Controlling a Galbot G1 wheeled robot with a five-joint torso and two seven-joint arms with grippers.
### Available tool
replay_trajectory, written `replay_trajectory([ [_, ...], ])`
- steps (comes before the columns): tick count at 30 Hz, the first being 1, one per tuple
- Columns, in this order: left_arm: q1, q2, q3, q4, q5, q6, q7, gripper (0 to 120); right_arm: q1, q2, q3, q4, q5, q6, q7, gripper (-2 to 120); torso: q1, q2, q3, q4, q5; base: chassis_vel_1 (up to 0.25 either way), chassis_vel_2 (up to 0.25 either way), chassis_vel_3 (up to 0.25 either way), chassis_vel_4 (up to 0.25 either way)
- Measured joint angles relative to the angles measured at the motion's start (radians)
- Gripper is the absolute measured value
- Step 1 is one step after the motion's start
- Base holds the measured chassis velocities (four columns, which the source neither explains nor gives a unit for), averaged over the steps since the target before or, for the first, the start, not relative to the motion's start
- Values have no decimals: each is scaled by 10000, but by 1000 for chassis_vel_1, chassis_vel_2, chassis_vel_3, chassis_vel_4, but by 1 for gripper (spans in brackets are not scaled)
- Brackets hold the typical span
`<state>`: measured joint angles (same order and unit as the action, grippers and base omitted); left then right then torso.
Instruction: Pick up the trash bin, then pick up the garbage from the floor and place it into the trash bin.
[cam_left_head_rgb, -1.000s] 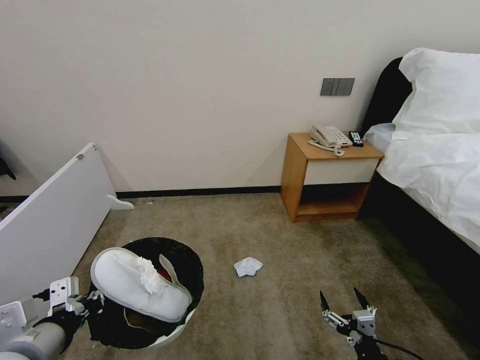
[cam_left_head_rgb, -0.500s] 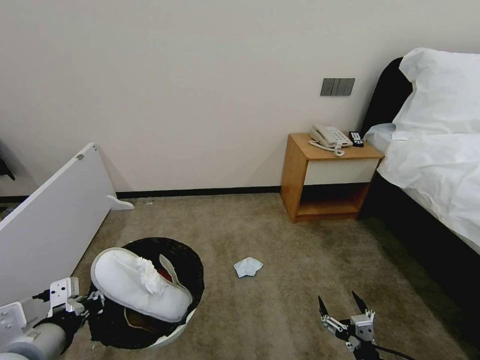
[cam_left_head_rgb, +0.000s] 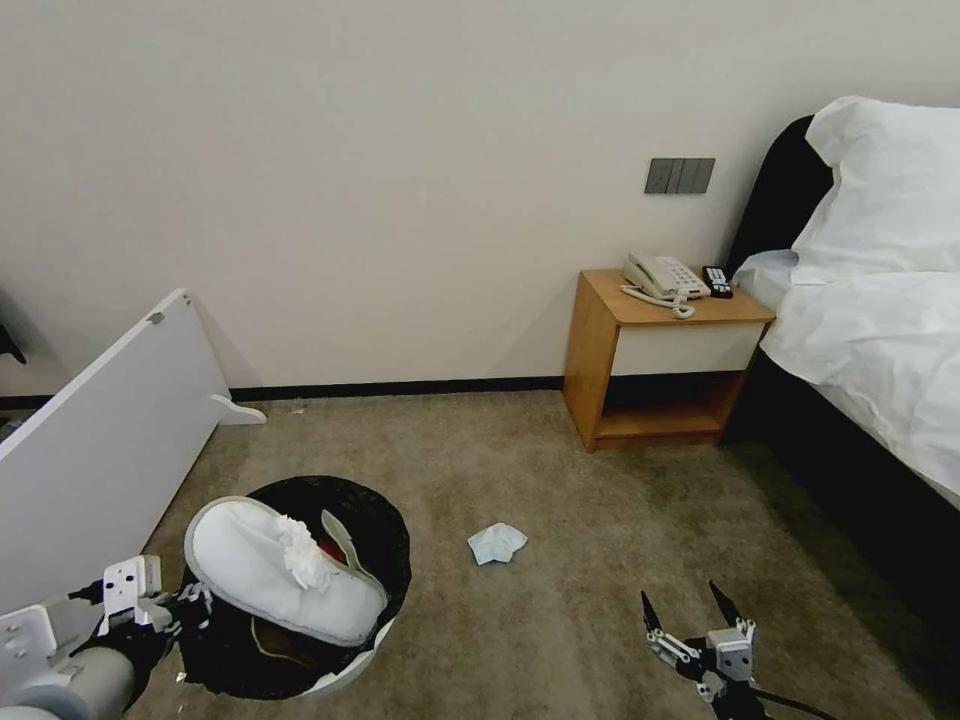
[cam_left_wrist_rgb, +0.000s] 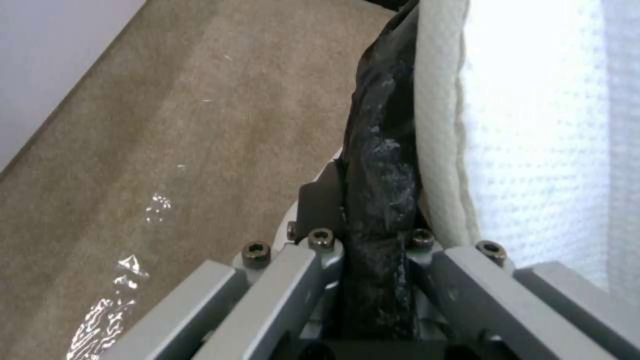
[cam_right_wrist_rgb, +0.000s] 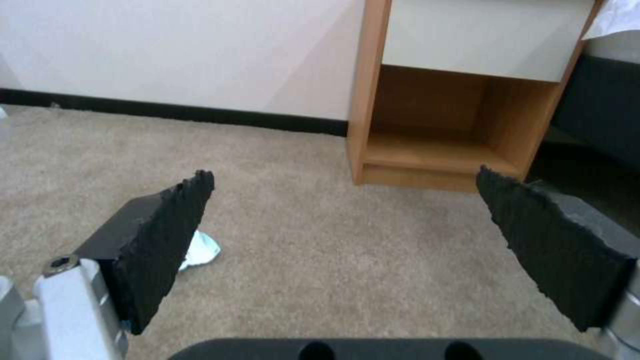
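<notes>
Left gripper (cam_left_wrist_rgb: 370, 235) pinches the trash bin (cam_left_head_rgb: 345, 668) rim; right gripper (cam_left_head_rgb: 690, 612) hovers spread wide.

**Camera setup, quick rundown**

Head cam looks down from high across the floor (cam_left_head_rgb: 560, 600) toward the nightstand (cam_left_head_rgb: 665, 355). Right wrist cam sits low, facing that same nightstand (cam_right_wrist_rgb: 460, 100). Left wrist cam is jammed right against the trash bin (cam_left_wrist_rgb: 380, 165) rim.

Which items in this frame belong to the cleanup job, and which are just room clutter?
Job: trash bin, gripped at its rim by the left gripper; white slipper in it; crumpled tissue on the floor; open right gripper.

Clutter: nightstand, telephone, bed, white board.
</notes>
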<state>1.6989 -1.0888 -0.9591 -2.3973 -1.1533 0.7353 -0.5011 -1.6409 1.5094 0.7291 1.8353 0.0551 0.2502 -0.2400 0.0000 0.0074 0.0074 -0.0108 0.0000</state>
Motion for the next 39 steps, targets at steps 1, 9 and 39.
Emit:
replay_trajectory([
  [1,0,0,0,0,0,0,0,3,0,0,0,0,0,0,0,100,0,0,0,0,0,-32,57,53,-66],
  [9,27,-9,10,-3,4,0,4,3,9,4,15,-15,1,-5,-51,100,0,0,0,-2,0,-73,52,58,-66],
  [39,46,-33,29,-33,39,0,7,3,129,5,17,-79,-11,42,-199,100,1,0,1,-3,-1,-104,103,103,-102],
])
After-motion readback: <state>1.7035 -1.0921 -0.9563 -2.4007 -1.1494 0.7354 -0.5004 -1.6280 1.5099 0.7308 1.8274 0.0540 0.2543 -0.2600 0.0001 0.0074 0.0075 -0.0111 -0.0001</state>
